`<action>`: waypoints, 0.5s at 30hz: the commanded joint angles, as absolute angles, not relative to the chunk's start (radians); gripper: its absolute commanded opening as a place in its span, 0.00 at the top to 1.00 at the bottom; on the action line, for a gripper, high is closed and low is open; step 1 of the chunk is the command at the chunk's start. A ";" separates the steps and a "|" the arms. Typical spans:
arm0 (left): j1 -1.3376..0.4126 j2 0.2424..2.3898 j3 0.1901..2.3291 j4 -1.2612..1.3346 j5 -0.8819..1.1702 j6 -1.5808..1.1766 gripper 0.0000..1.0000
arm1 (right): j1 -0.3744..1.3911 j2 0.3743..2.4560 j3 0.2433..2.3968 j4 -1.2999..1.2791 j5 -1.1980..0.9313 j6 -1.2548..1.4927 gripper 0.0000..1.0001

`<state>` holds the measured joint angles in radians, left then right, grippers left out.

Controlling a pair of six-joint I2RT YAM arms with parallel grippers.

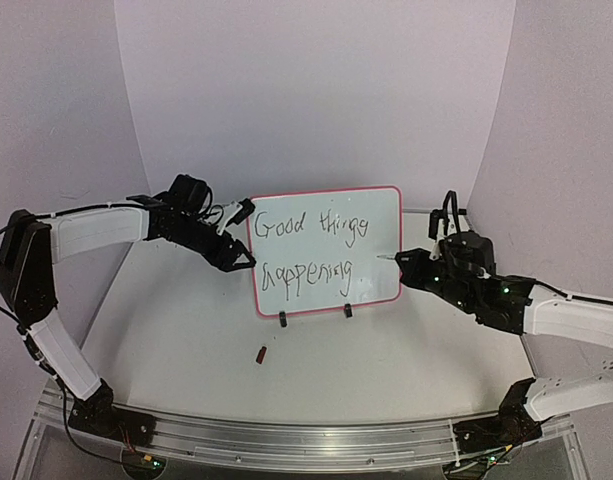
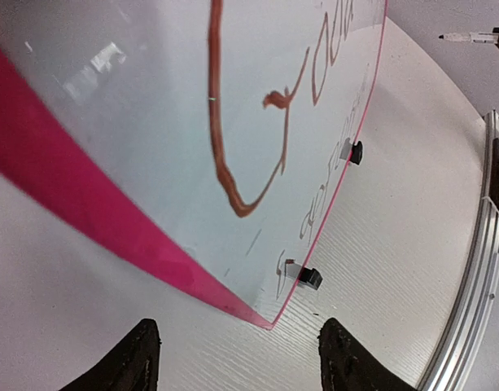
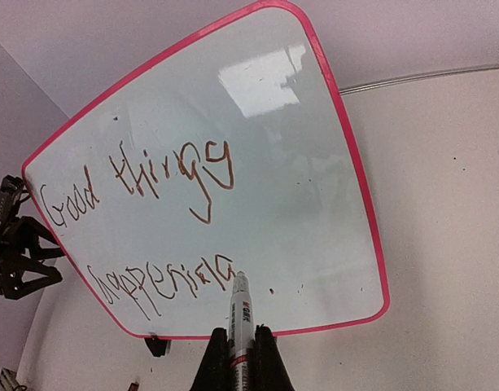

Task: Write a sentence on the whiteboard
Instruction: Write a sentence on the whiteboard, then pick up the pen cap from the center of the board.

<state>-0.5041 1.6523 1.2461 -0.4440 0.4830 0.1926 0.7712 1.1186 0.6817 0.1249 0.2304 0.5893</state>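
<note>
broadly, the writing looks done or nearly so. the table (image 1: pixel 186 330) carries the whiteboard (image 1: pixel 386 210), which stands upright near its middle on two black clip feet (image 1: pixel 282 320), facing the arms and between them. the sentence (image 1: pixel 308 272) runs across it in two lines, "good things" above and "happening" below. every letter of both lines seems formed, so i judge that only a lift-away, and perhaps capping the pen, is left.

the left gripper (image 2: pixel 239 334) is at the board's left edge with its jaws apart and nothing between them. the board's lower corner lies just ahead of the gap, and i cannot see it touching either finger. the right gripper (image 3: pixel 239 342) is clamped on a white marker (image 3: pixel 238 305), whose tip sits at the end of "happening". whether it touches the surface or hovers just off it, i cannot tell.

no container of any kind shows in these views. a small dark piece (image 1: pixel 262 353), possibly the pen's cap, lies on the table just in front of the board.
</note>
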 commanded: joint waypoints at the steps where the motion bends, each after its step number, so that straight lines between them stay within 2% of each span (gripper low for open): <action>1: -0.505 1.575 1.227 -0.404 0.442 0.157 0.25 | 0.763 1.096 0.726 0.042 0.215 0.530 1.00; 3: -0.505 1.557 1.224 -0.404 0.428 0.129 0.18 | 0.762 1.081 0.737 0.015 0.204 0.513 1.00; 6: -0.505 1.513 1.189 -0.387 0.398 0.063 0.15 | 0.761 1.059 0.760 -0.037 0.190 0.492 1.00; 11: -0.526 1.361 1.043 -0.338 0.285 -0.158 0.15 | 0.761 1.038 0.786 -0.092 0.152 0.475 1.00; 15: -0.608 1.265 0.928 -0.376 0.150 -0.346 0.19 | 0.761 1.042 0.793 -0.117 0.126 0.490 1.00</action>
